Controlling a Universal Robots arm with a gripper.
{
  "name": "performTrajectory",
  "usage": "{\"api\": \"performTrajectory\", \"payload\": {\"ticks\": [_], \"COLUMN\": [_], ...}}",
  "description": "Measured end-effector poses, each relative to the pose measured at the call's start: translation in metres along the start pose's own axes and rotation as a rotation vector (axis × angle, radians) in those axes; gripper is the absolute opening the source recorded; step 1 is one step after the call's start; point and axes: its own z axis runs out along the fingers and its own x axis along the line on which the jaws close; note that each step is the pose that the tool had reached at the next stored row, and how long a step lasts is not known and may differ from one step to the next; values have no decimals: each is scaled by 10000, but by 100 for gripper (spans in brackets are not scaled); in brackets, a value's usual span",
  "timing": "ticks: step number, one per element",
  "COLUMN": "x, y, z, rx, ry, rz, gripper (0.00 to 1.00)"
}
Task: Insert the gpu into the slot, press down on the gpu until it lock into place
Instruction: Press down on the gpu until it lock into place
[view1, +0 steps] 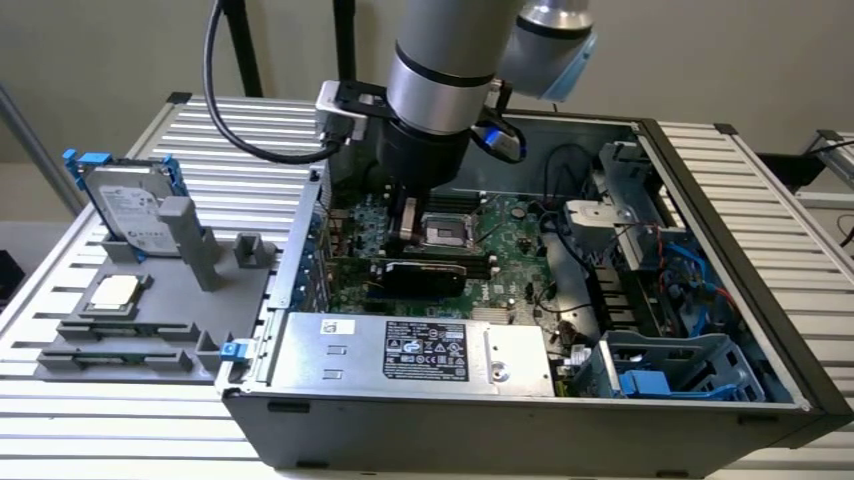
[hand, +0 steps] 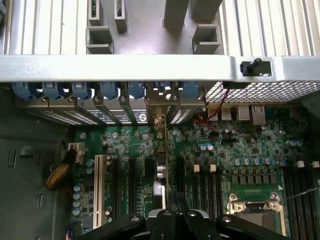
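Note:
The gpu (view1: 420, 278) stands on edge on the green motherboard, just in front of the silver CPU socket (view1: 447, 232). In the wrist view the gpu (hand: 160, 172) is seen edge-on, running from its metal bracket (hand: 159, 120) at the case's rear wall toward my gripper (hand: 177, 200). My gripper (view1: 404, 248) hangs straight down over the card, its tips at the card's top edge. The fingers (hand: 182, 210) are shut together with no gap between them. The card covers the blue slot, which is hidden beneath it.
The silver power supply box (view1: 414, 350) with a white label lies along the case's near wall. Black expansion slots (hand: 132, 180) and a white one (hand: 107, 185) flank the card. Blue card latches (hand: 107, 90) line the rear wall. A grey fixture with a hard drive (view1: 134, 205) sits at the exterior view's left.

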Motion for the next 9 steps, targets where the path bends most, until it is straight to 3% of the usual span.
{"api": "performTrajectory", "payload": {"ticks": [3, 8, 9], "x": [2, -1, -3], "y": [8, 7, 11], "z": [26, 66, 74], "rx": [26, 280, 310], "ry": [49, 154, 173], "rz": [5, 7, 9], "gripper": [11, 11, 11]}}
